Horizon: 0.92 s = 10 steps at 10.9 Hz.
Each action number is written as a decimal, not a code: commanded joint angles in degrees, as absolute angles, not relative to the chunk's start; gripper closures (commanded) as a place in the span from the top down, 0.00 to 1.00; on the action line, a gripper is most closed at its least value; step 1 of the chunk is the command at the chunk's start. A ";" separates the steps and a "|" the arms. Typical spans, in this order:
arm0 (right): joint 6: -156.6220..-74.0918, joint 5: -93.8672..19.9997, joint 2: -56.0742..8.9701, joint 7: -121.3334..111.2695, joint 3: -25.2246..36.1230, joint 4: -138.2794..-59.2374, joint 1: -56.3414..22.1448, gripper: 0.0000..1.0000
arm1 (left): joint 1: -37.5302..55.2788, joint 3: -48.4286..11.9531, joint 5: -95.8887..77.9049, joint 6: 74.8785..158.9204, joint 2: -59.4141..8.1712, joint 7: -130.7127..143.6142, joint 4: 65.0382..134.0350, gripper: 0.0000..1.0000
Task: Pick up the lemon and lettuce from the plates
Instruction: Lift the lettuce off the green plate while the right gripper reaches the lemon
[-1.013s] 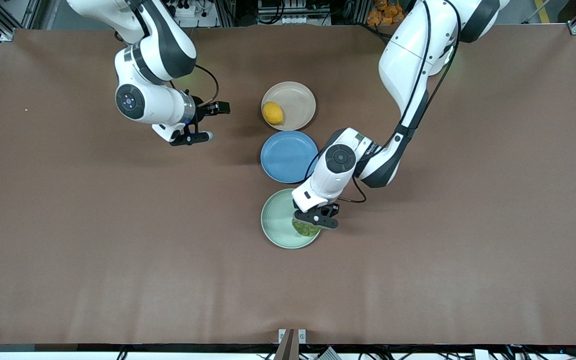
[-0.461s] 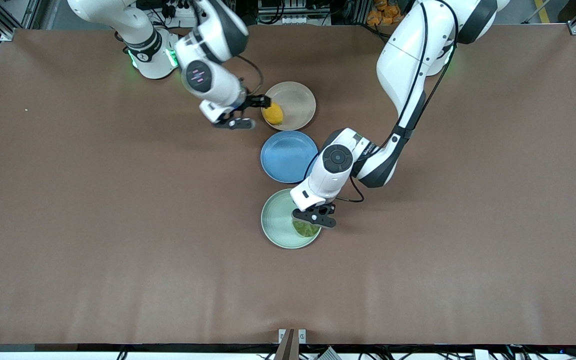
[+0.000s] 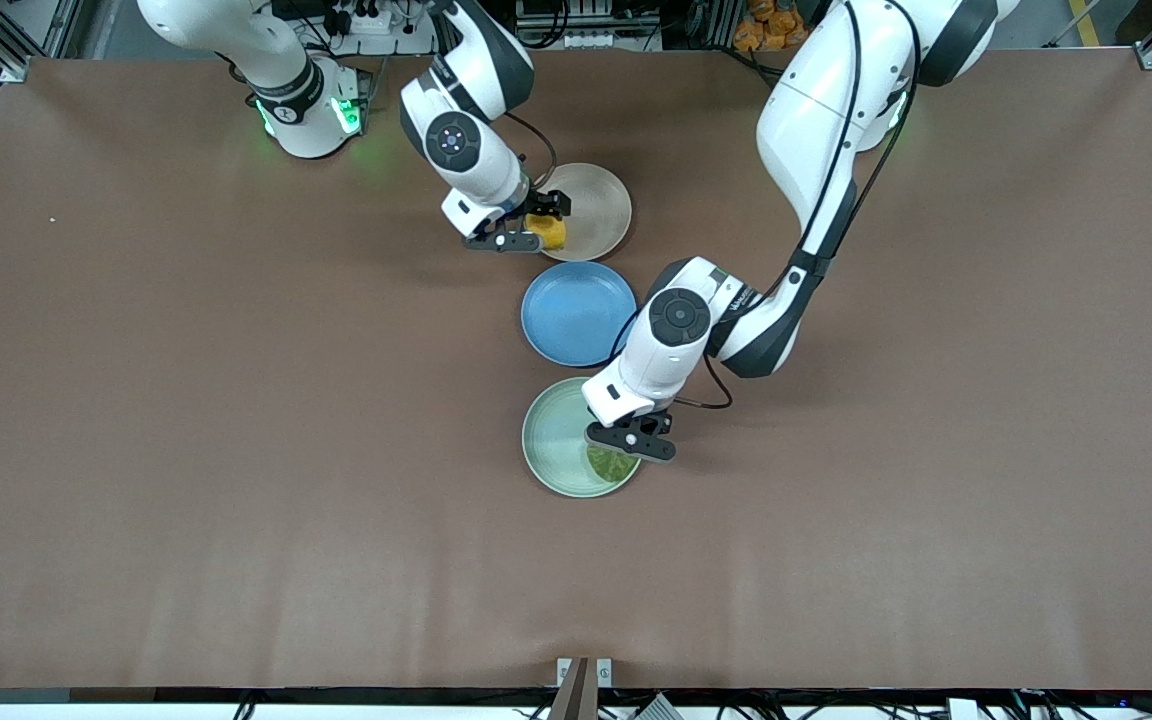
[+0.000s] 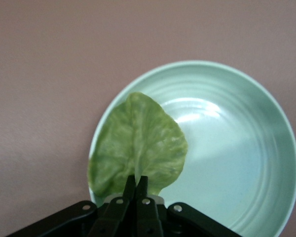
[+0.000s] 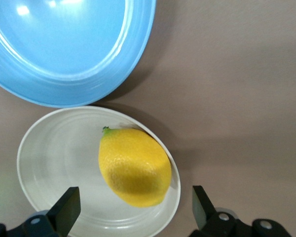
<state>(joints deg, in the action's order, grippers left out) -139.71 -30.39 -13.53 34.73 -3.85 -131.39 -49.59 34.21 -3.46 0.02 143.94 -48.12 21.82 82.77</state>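
Left gripper point(image 4: 135, 195) pinches lettuce point(image 4: 137, 143) stem; right gripper point(image 5: 133, 210) partly hides lemon point(image 3: 550, 233).

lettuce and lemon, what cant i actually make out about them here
- Lettuce: its stem end is covered by the shut fingers of the left gripper in the left wrist view; the front view shows only a sliver under the gripper.
- Lemon: in the front view the right gripper overlaps it; the right wrist view shows the open fingertips, not touching it.
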 commanded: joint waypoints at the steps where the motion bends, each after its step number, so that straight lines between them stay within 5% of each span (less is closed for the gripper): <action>1: -141.77 -31.47 -15.29 35.16 -3.25 -131.13 -52.29 1.00 | 32.44 -3.25 1.67 143.18 -43.96 22.59 83.49 0.00; 7: -146.34 -31.29 -18.54 35.86 -3.25 -131.13 -54.49 1.00 | 24.80 -3.69 1.58 127.92 -29.38 21.63 84.37 0.00; 8: -147.12 -31.29 -19.15 35.95 -3.25 -131.13 -54.58 0.86 | 22.78 -3.87 1.06 124.75 -27.09 21.19 84.37 0.00; 10: -150.28 -31.29 -20.65 36.03 -3.16 -131.31 -56.41 0.34 | 19.44 -3.87 0.97 118.07 -24.18 17.86 84.64 0.00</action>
<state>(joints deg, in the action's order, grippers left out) -146.86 -30.39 -18.92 35.34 -3.75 -131.35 -53.81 22.86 -3.18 0.28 123.51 -28.16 21.03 82.25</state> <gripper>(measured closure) 0.203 0.978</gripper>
